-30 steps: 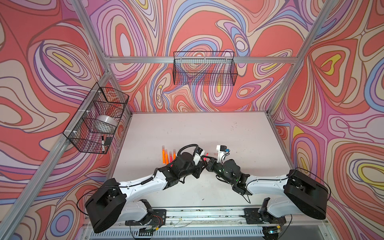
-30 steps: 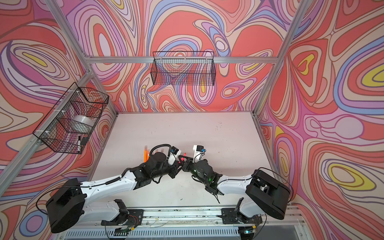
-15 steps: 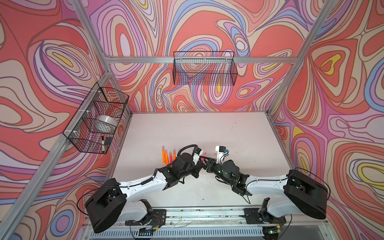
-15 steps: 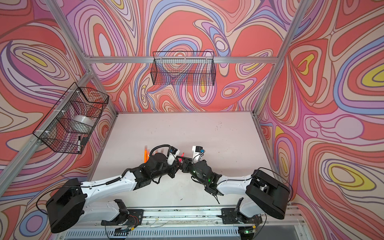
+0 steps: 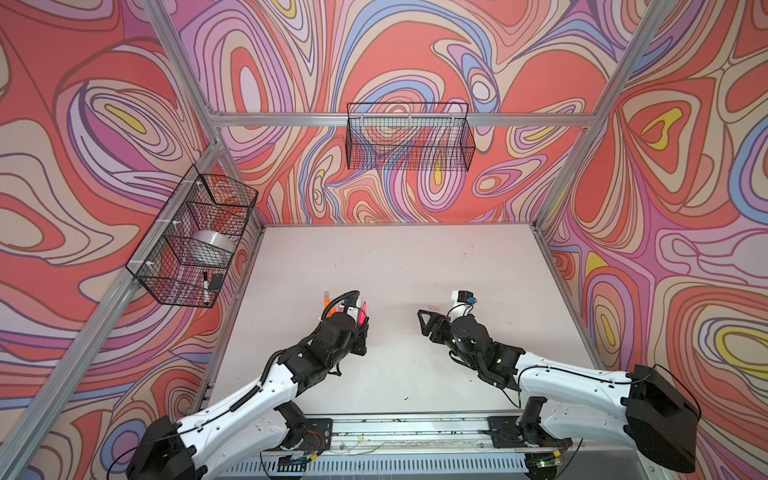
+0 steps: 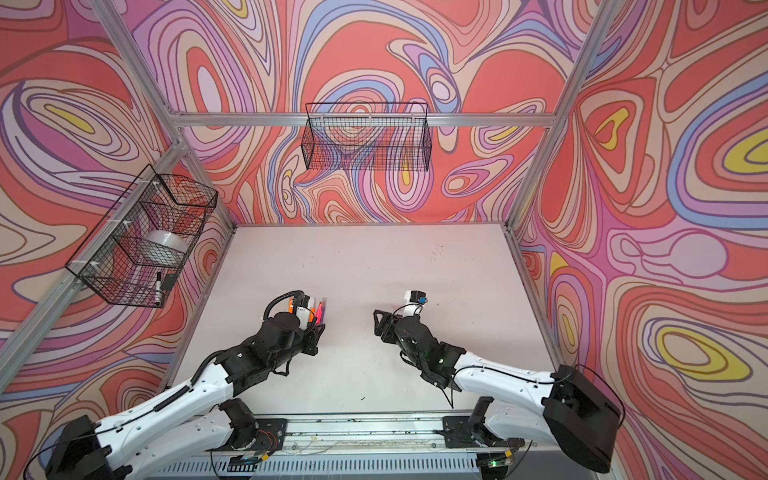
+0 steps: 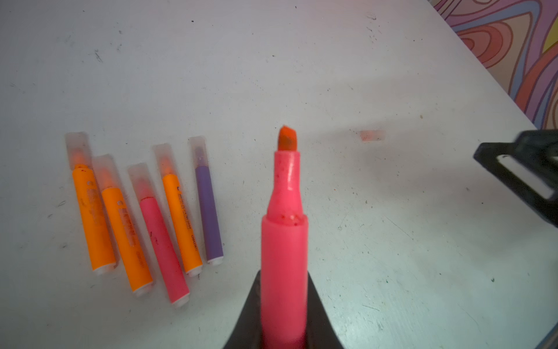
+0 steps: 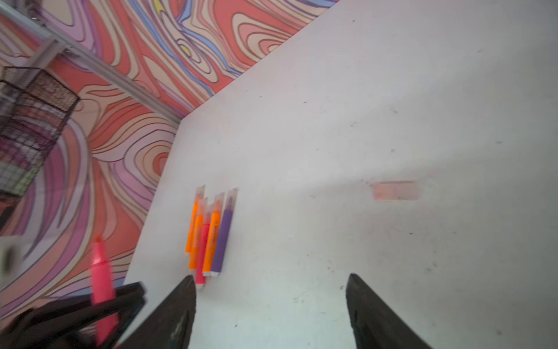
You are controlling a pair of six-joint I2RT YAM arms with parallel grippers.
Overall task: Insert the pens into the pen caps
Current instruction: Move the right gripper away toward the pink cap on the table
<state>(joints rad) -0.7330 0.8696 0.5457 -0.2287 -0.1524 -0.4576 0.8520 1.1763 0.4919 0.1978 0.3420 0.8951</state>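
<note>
Now the left tool point(image 7: 283, 279) is clamped on the uncapped pink pen point(image 7: 283, 241), while the one loose cap point(image 8: 396, 190) lies on the desk point(image 8: 422, 90) crosswise to it, ahead of the nearer right tool point(image 8: 270, 276), whose jaws stand apart, empty.

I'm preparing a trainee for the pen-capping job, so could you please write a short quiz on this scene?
1. True or false: the pink pen in the left gripper has its cap on.
2. How many capped pens lie on the table?
3. The right gripper is: A) open and empty; B) shut on a cap; C) shut on a pen.

Key: 1) False, its tip is bare. 2) Five. 3) A.
</note>
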